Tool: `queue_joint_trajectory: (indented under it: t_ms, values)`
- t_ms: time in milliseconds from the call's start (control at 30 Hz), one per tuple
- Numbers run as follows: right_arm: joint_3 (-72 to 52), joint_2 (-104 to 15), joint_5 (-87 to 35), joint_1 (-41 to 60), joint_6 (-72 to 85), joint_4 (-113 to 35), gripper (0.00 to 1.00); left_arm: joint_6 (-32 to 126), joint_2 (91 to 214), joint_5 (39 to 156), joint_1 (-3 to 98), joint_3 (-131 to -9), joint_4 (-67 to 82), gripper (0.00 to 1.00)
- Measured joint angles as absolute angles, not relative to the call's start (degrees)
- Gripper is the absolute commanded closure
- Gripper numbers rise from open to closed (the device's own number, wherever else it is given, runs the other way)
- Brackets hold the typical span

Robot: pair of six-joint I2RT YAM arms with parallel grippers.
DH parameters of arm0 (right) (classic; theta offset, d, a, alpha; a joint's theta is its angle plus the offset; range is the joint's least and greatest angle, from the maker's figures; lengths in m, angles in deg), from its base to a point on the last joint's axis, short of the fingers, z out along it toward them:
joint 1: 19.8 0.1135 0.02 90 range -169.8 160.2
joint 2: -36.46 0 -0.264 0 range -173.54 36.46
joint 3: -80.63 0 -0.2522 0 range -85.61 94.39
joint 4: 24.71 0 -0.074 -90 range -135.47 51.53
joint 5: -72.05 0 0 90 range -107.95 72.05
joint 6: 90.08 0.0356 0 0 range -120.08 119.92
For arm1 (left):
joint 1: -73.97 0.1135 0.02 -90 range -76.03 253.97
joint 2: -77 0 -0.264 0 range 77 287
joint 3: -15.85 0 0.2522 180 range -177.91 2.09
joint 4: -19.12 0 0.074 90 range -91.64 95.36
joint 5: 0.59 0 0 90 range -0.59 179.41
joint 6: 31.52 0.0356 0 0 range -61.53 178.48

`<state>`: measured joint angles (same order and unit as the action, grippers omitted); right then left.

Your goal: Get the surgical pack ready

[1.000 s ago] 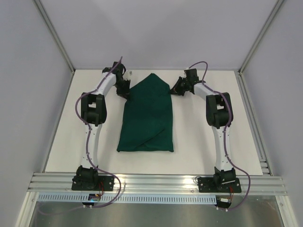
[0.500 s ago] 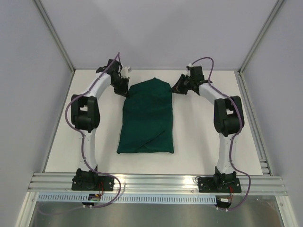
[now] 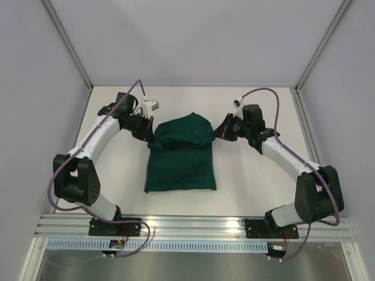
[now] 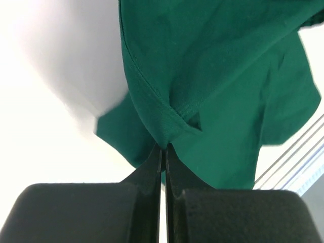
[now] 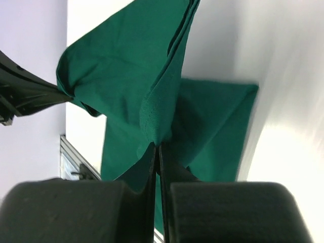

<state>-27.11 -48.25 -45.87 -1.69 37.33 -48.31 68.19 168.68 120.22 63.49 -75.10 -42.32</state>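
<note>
The surgical pack shows as a dark green cloth (image 3: 181, 158) lying mid-table, its far end lifted and folded toward the near side. My left gripper (image 3: 151, 132) is shut on the cloth's far left corner; in the left wrist view the green cloth (image 4: 212, 76) bunches right at the tips of the left gripper (image 4: 163, 147). My right gripper (image 3: 218, 133) is shut on the far right corner, and the right wrist view has the hem of the cloth (image 5: 152, 76) pinched in the right gripper (image 5: 158, 144). Whatever lies under the cloth is hidden.
The white table (image 3: 117, 181) is walled by grey panels at the left, back and right. An aluminium rail (image 3: 193, 225) runs along the near edge, carrying both arm bases. Purple cables loop over each arm.
Both grippers have pulled the cloth's far end toward the near side, raising it off the table. The pointed far tip is now nearer. Both elbows have swung outward and nearer.
</note>
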Motion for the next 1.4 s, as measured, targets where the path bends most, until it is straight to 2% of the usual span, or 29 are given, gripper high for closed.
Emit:
queue_joint_trajectory:
  t_ms: [200, 267, 300, 367, 400, 500, 567, 700, 800, 933, 1100, 1267, 1400]
  values:
    - [-41.56, -39.05, -41.45, 3.75, 39.21, -46.19, 1.0, 77.98, 161.07, 122.07, 63.49, -60.43, -41.99, 1.0]
    - [-46.65, -36.38, -39.88, 5.33, 40.08, -45.23, 0.96, 81.0, 158.93, 122.25, 63.51, -56.72, -42.15, 1.0]
    - [-49.04, -35.38, -39.33, 5.92, 40.7, -44.77, 0.87, 82.24, 158.16, 122.31, 63.51, -55.23, -42.12, 1.0]
    - [-52.97, -34.35, -38.92, 6.44, 41.68, -43.98, 0.78, 84.12, 157.95, 122.36, 63.49, -53.39, -42.04, 1.0]
    - [-54.54, -34.17, -38.74, 6.49, 42.05, -43.94, 0.59, 84.89, 158.36, 122.29, 63.51, -52.93, -41.99, 1.0]
    - [-56.77, -33.23, -37.78, 6.42, 42.25, -46.39, 0.28, 86.94, 159.93, 122.16, 63.51, -52.65, -41.84, 1.0]
    - [-56.49, -30.37, -36.08, 6.38, 40.87, -49.38, 0.21, 88.19, 160.42, 122.18, 63.51, -52.61, -41.66, 1.0]
    - [-51.13, -23.9, -32.47, 5.74, 35.1, -55.98, 0.19, 90.48, 160.48, 122.05, 63.51, -52.17, -41.29, 1.0]
    - [-41.89, -25.8, -31.47, 4.74, 29.79, -57.47, 0.19, 91.71, 160.46, 121.66, 63.49, -51.84, -40.79, 1.0]
    - [-24.14, -40.64, -33.96, 4.24, 24.08, -58.87, 0.25, 92.39, 160.46, 121.29, 63.49, -51.84, -40.55, 1.0]
    - [-3.16, -66.06, -39.66, 4.24, 20.35, -60.49, 0.3, 92.43, 160.11, 120.78, 63.49, -51.82, -40.13, 1.0]
    - [8.23, -83.72, -45.28, 4.28, 19.04, -66.43, 0.34, 92.25, 159.96, 120.43, 63.49, -51.71, -39.7, 1.0]
    - [8.4, -89.21, -49.21, 4.28, 19.39, -68.18, 0.33, 92.21, 159.93, 120.37, 63.49, -50.88, -38.78, 1.0]
